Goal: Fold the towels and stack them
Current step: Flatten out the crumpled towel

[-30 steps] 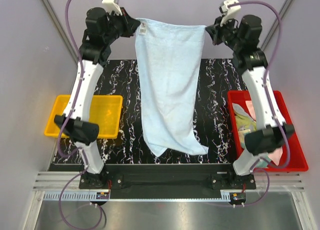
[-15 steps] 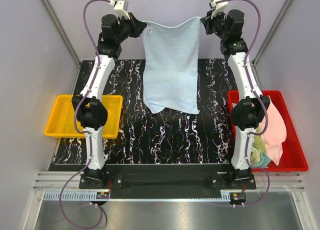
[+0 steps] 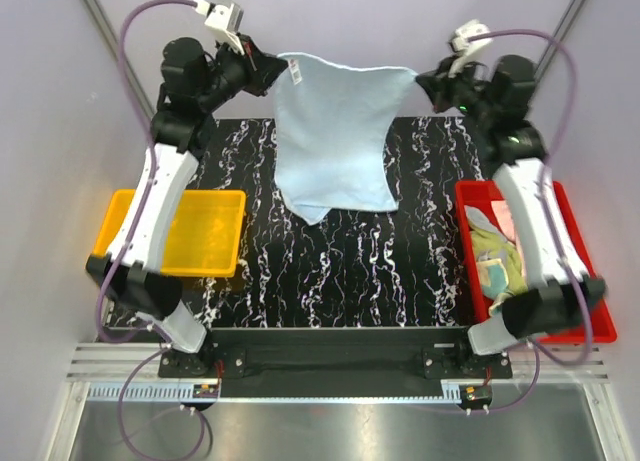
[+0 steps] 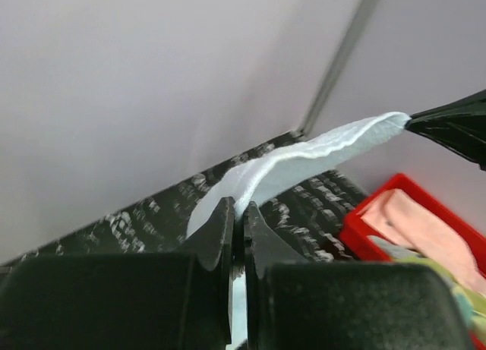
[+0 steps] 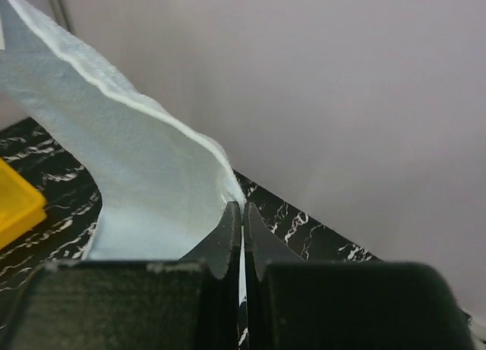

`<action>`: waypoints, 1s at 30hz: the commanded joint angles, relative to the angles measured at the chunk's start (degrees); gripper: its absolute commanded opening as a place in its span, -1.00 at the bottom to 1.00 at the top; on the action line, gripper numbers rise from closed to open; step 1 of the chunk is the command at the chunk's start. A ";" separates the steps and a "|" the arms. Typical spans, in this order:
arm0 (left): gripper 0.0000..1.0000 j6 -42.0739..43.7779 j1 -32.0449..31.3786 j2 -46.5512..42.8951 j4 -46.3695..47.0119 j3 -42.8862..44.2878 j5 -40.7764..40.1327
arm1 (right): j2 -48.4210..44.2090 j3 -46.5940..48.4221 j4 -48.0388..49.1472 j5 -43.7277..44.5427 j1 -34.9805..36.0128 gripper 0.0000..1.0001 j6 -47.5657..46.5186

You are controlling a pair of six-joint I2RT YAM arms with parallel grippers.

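At the left of the top view, a yellow tray (image 3: 208, 231) sits at the edge of the black marbled table (image 3: 350, 271). At the upper left, the left claw (image 3: 276, 67) is clamped on one top corner of the light blue towel (image 3: 335, 131). The towel is stretched across the upper middle of the frame and hangs down over the far part of the table. Whether its lower tip touches the table cannot be told. At the upper right, the right claw (image 3: 421, 77) pinches the other top corner, its fingers closed tight. At the right edge, a red bin (image 3: 468, 196) holds a heap of crumpled towels (image 3: 490, 253).
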 commanded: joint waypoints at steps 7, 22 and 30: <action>-1.00 1.17 -15.54 -28.42 -3.61 -5.27 -1.12 | -35.40 -4.35 -5.97 -6.16 0.60 -1.00 4.49; -1.00 5.01 -21.01 -20.11 -17.06 12.75 -15.60 | -33.40 4.89 -9.86 3.04 0.51 -1.00 2.22; -1.00 4.24 -10.47 -4.29 -14.87 18.11 -14.06 | -15.40 7.08 -2.38 9.21 0.51 -1.00 -2.62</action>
